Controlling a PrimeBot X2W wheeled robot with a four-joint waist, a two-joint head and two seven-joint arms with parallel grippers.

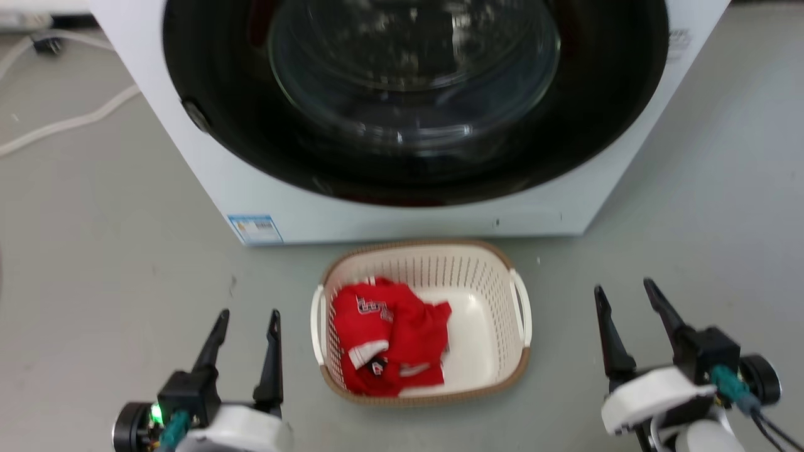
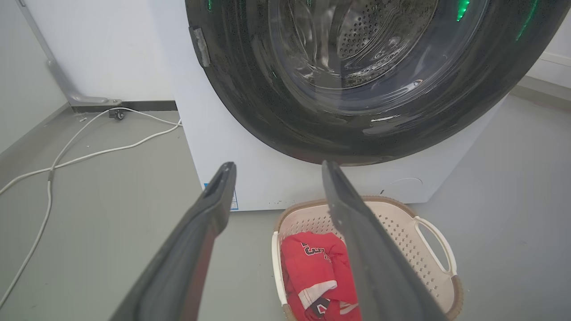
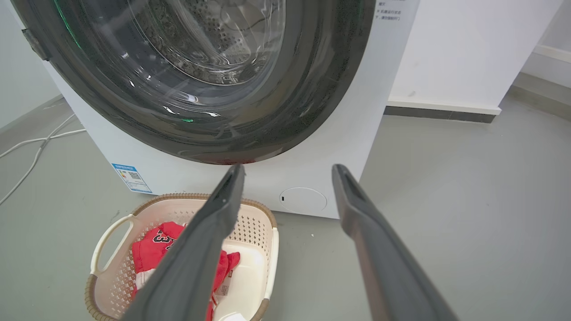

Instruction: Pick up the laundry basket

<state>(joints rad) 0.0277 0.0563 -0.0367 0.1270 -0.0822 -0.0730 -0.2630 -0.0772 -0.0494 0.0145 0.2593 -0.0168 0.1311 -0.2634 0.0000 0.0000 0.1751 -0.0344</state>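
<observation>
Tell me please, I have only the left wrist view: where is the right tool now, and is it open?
Observer: The right tool hangs open to the right of the laundry basket, apart from it.
Operator: One finger hides the basket's inside. What is there?
Observer: The red garment lies in the left part; the bottom at the right is bare.
Operator: Does the left tool touch the handle?
Observer: No, floor shows between the left tool and the left handle.

Laundry area: front-load washing machine (image 1: 402, 125), grey floor (image 1: 94, 263), white cables (image 2: 67, 156) along wall.
</observation>
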